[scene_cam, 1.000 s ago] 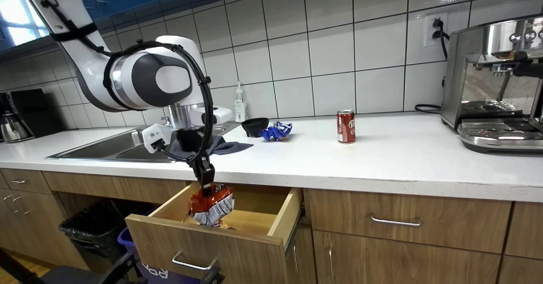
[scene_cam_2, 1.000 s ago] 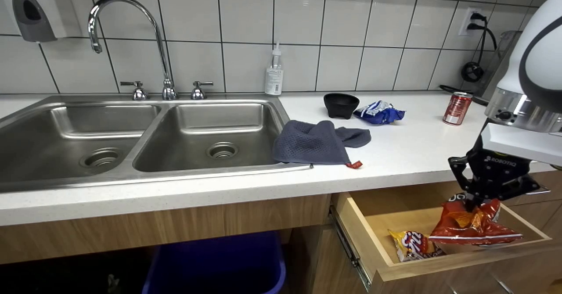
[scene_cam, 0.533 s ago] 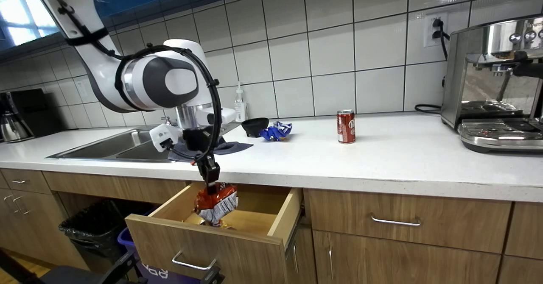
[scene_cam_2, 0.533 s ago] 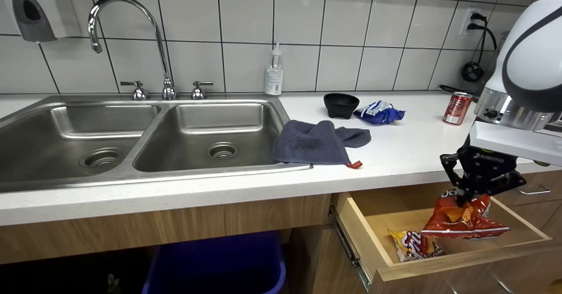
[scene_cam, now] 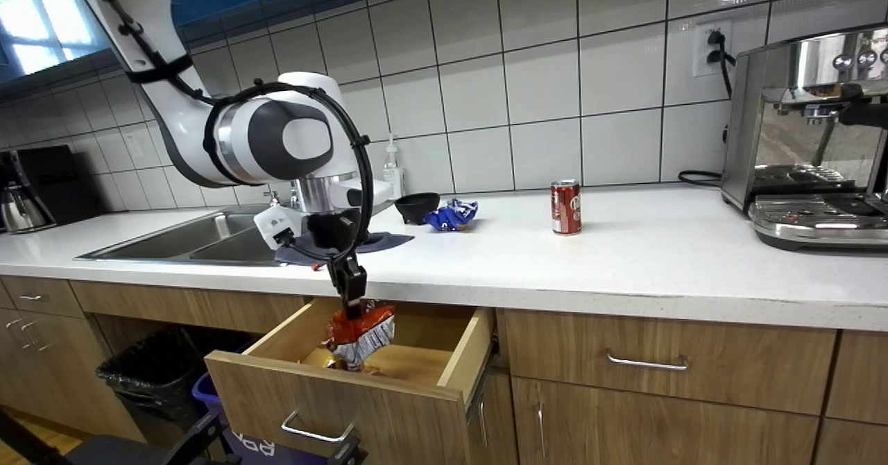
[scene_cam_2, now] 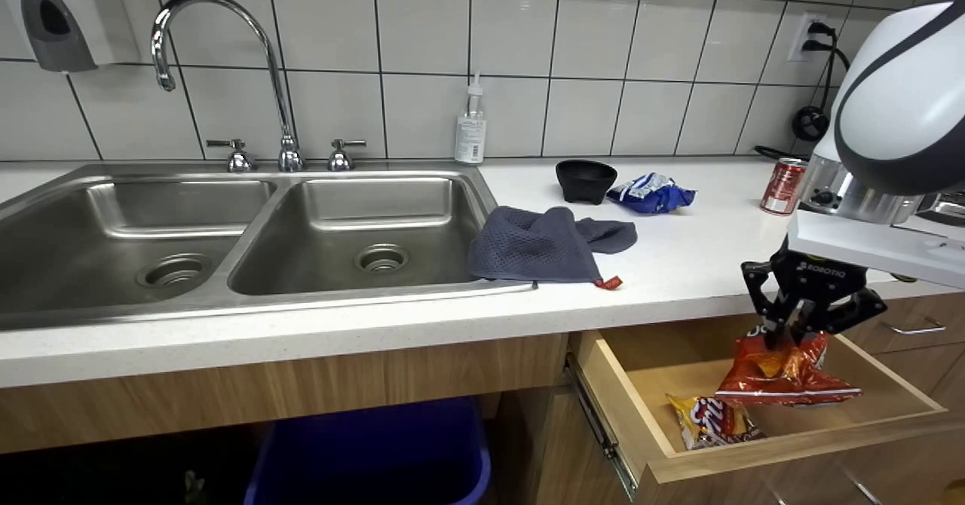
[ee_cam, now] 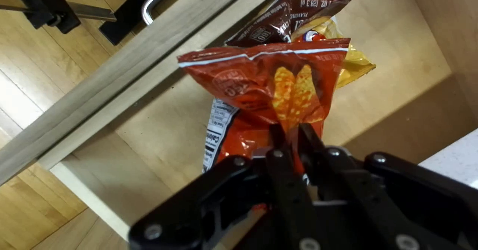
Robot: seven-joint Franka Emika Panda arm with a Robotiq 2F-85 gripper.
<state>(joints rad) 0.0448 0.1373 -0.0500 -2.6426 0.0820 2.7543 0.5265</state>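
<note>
While the red bag (ee_cam: 254,93) hangs over the pulled-out drawer (scene_cam: 374,399), the gripper (ee_cam: 292,130) points down and pinches it, a fold of wrapper caught in the narrow gap between its fingers (ee_cam: 277,138). The bag's broad end fans out past the tips, orange chips pictured on its face and a nutrition panel along one side. Just below, on the drawer's floor near the front panel, lies a yellow bag (scene_cam_2: 712,423) with brown lettered parts; the red one partly hides it in the wrist view, and I cannot tell whether the two touch. Lower down, beside the drawer, is a blue bin (scene_cam_2: 473,445), and next to that a black-lined bin (scene_cam: 149,375). Above the drawer runs the counter (scene_cam: 645,257), where a cloth (scene_cam_2: 535,249) lies partly over the rim of the sink (scene_cam_2: 256,237). Past the cloth, a bowl (scene_cam_2: 585,185) and a crumpled blue bag (scene_cam_2: 652,194) sit side by side. Well apart from them, a can (scene_cam: 566,207) stands upright in both exterior views, and beyond it along the counter is a coffee machine (scene_cam: 812,139). At the back, a tap (scene_cam_2: 289,157) rises behind the sink, a bottle (scene_cam_2: 471,132) stands before the tiled wall (scene_cam: 541,76), and an outlet (scene_cam: 702,62) holds two plugs (scene_cam_2: 822,32).
</note>
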